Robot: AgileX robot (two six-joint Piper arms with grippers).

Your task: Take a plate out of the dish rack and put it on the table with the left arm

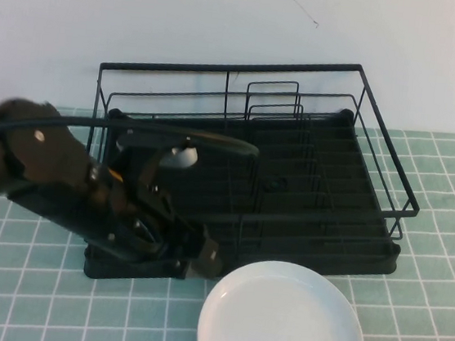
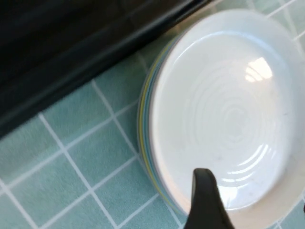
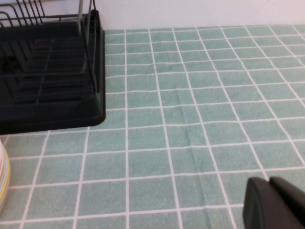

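The cream-white plate lies flat on a stack of plates on the green tiled table, just in front of the black dish rack. My left arm reaches over the rack's near left corner, and its gripper is at the plate's left rim. In the left wrist view the plate fills the right part of the picture, showing its concentric rings and the edges of the plates under it. The left gripper is open, with one finger over the plate's inside and the other only just showing past the rim. My right gripper is shut and empty, well above bare tiles.
The rack holds no dishes that I can see; its upright wire dividers stand at the back. The rack's corner and the stacked plates' edges show in the right wrist view. Open tiles lie right of the plate.
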